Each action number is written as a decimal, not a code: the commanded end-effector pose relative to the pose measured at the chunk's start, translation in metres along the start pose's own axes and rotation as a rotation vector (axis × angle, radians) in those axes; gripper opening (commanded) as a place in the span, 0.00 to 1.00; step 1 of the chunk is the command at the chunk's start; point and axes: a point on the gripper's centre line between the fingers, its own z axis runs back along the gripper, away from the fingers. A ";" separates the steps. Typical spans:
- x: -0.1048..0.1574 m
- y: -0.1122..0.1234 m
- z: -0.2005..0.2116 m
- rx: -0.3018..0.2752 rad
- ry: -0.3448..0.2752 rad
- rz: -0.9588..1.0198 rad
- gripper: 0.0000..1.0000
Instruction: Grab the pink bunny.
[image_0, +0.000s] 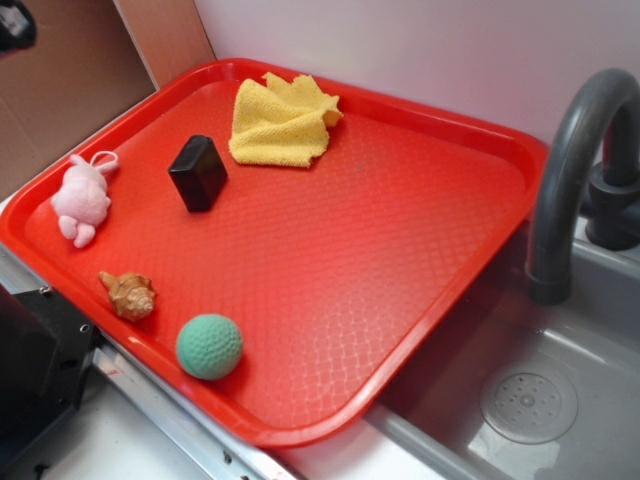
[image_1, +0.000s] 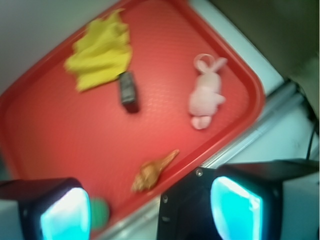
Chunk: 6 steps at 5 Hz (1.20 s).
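Note:
The pink bunny (image_0: 82, 199) is a small pale-pink plush with a loop string. It lies on the red tray (image_0: 400, 250) near the tray's left edge. In the wrist view the bunny (image_1: 205, 94) lies near the tray's right rim, far from the jaws. My gripper (image_1: 150, 212) is open and empty, its two cyan-lit pads wide apart at the bottom of the wrist view. It is high above the tray's near edge. The gripper does not show in the exterior view.
On the tray (image_1: 45, 125) lie a yellow cloth (image_0: 281, 121), a black block (image_0: 198, 172), a tan seashell (image_0: 129, 295) and a green ball (image_0: 209, 346). A black box (image_0: 35, 375) sits beside the tray's left front. A grey sink (image_0: 520, 400) with a faucet (image_0: 575, 170) is at the right.

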 end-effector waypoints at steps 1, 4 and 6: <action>0.021 0.026 -0.036 0.050 -0.106 0.203 1.00; 0.040 0.059 -0.091 0.093 -0.127 0.203 1.00; 0.054 0.063 -0.137 0.137 -0.169 0.273 1.00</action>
